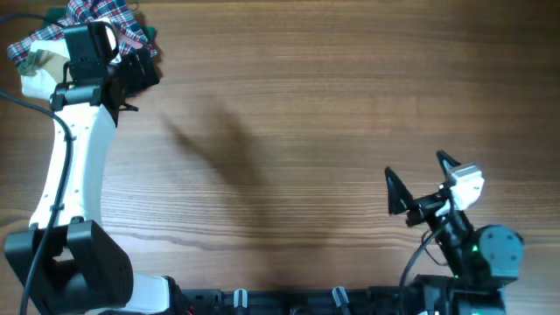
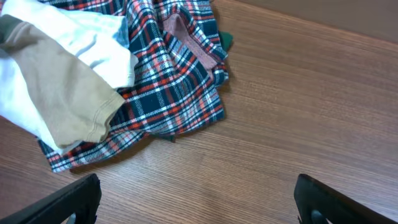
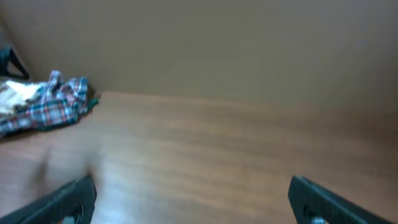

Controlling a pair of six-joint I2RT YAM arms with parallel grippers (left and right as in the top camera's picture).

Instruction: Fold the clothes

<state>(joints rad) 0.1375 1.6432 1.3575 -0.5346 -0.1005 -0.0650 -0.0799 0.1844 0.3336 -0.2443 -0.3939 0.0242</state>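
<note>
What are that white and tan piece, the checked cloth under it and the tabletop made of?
White and tan garment: soft matte knit, probably cotton jersey; stitched hem, limp folds.
Plaid cloth: thin woven fabric, maybe cotton; checks run through crumpled folds.
Table: wood or wood-look laminate; brown grain lines, faint sheen.

This looks like a robotics lab bench. A left arm (image 1: pixel 74 166) and a right arm (image 1: pixel 472 245) stand at the near edge of a bare wood-grain table (image 1: pixel 350 87). A black cable (image 1: pixel 22 99) trails at the left, and a plain beige wall (image 3: pixel 217 43) backs the far side (the clothes (image 2: pixel 56 87) and a plaid heap (image 2: pixel 174 81), far left, look like test material).
</note>
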